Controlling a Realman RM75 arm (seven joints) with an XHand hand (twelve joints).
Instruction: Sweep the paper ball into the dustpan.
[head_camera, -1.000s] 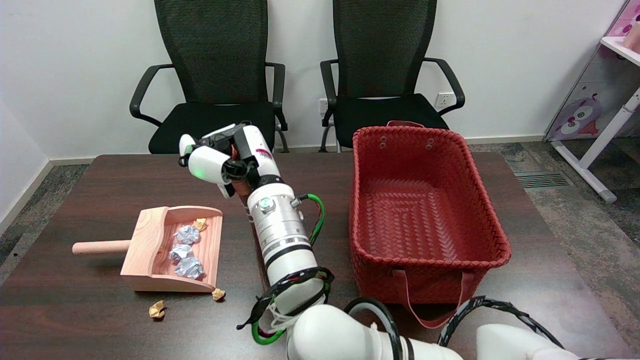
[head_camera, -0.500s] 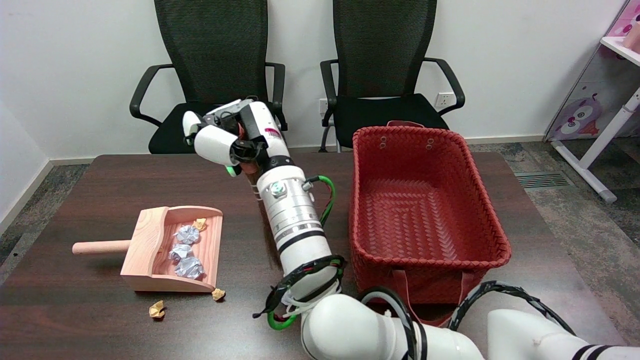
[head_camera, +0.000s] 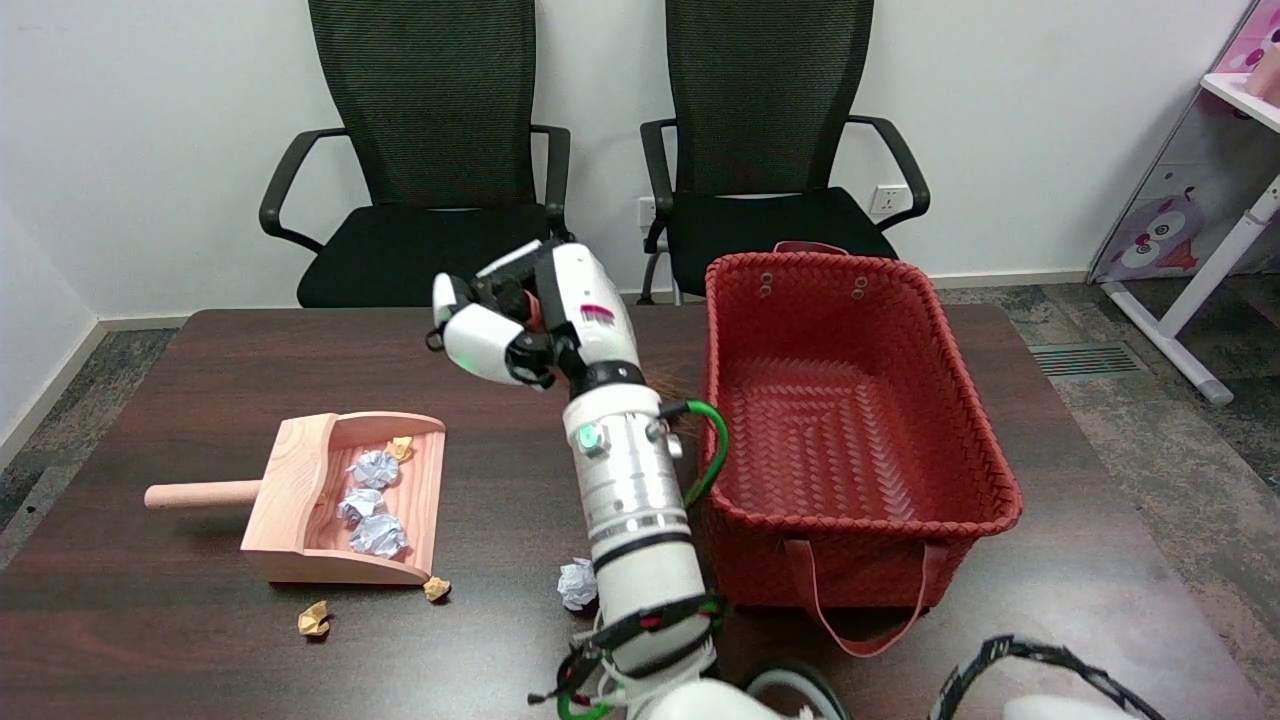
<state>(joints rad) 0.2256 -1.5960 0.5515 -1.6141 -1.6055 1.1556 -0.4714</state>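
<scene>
Fingers (head_camera: 480, 345) curled inward at the far middle of the table (head_camera: 200, 640), bunched close around the handle of a brush, its bristles just showing behind the forearm, though the inner side cannot be seen. Right hand (head_camera: 525, 325) raised above the tabletop, pointing left and far, forearm sloping back toward the near edge.

Paper ball (head_camera: 577, 584) — grey-white, crumpled — lying loose on the table near the near edge, just left of the forearm and tucked against its lower part. Well apart from the hand: near and slightly right of the fingers, almost under the arm itself. Roughly round, so no long axis to mind.

Dustpan (head_camera: 300, 480) lying to the left, handle pointing left, open mouth facing right. Three foil balls (head_camera: 368, 502) and a tan scrap already inside; two tan scraps (head_camera: 375, 603) on the table just near of its near wall.

Judged from this: ball to be pushed leftward and a little farther to reach the mouth, so brush first down on the ball's right side. Red basket (head_camera: 960, 440) standing close on the right, leaving little room there.
</scene>
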